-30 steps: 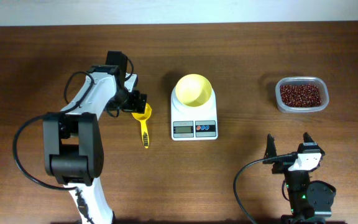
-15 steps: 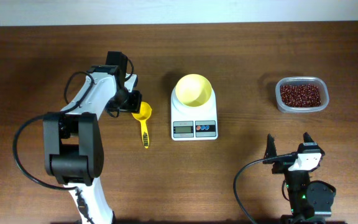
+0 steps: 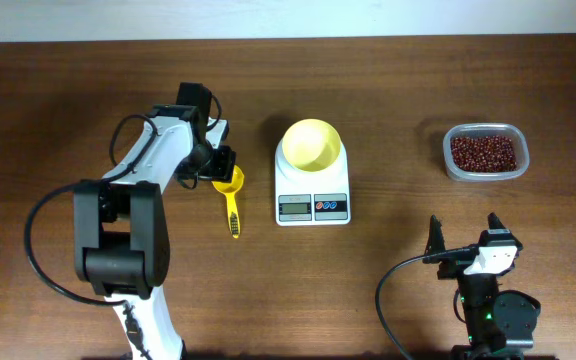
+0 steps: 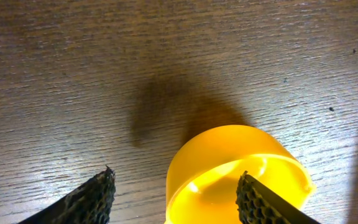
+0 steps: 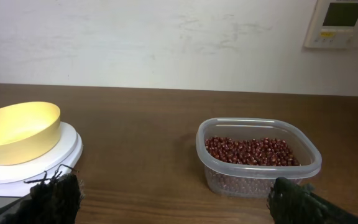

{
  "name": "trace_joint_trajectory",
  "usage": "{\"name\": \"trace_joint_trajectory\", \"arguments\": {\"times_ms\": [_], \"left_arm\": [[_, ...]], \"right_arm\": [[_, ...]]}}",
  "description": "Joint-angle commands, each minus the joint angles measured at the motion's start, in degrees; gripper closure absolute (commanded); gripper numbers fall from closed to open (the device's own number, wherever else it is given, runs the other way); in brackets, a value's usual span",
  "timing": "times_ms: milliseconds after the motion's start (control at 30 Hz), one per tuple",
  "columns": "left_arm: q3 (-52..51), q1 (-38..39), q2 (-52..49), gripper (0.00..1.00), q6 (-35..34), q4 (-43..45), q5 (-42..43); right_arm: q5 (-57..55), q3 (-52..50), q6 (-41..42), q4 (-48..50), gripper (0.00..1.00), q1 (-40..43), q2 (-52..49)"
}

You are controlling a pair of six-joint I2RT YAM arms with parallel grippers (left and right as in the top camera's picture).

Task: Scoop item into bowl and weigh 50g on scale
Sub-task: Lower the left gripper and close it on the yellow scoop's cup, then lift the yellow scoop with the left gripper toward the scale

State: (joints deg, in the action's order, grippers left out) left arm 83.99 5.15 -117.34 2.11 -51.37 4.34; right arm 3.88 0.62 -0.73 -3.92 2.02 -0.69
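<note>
Grasping the yellow scoop [image 3: 233,205] well would, I judged, need a square, firm pinch that kept its cup level; the left gripper's [image 4: 176,193] fingers [image 4: 89,199] stood apart astride the cup's wall, clamping nothing. The right gripper [image 3: 463,238] rested wide and empty, and the beans [image 3: 483,152] lay in a clear container [image 3: 446,160], well apart from the bowl [image 3: 312,143] on the scale [image 3: 313,187].

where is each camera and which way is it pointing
Overhead: above the table, looking down; left arm and right arm show.
Left wrist: on the left gripper, facing down at the scoop; fingertips show.
Right wrist: on the right gripper, facing level across the table; fingertips show.
Shared: overhead and right wrist see bowl, scale, beans.
</note>
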Motion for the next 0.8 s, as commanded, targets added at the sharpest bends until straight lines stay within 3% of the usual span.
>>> {"name": "trace_joint_trajectory", "arguments": {"times_ms": [0,200,333,567,767], "left_arm": [[-0.5,0.0,-0.9,0.43,0.1,0.0,0.8],[-0.5,0.0,-0.9,0.5,0.1,0.2,0.8],[-0.5,0.1,-0.9,0.65,0.1,0.2,0.8],[-0.5,0.1,-0.9,0.69,0.1,0.2,0.8],[-0.5,0.1,-0.9,0.8,0.1,0.2,0.8]], "right_arm": [[-0.1,-0.3,-0.3,-0.3,0.01,-0.4,0.5],[-0.1,-0.3,-0.3,-0.3,0.01,-0.4,0.5],[-0.1,-0.3,-0.3,-0.3,0.01,-0.4,0.5],[-0.1,-0.3,-0.3,-0.3,0.01,-0.4,0.5],[-0.1,-0.3,-0.3,-0.3,0.01,-0.4,0.5]]}}
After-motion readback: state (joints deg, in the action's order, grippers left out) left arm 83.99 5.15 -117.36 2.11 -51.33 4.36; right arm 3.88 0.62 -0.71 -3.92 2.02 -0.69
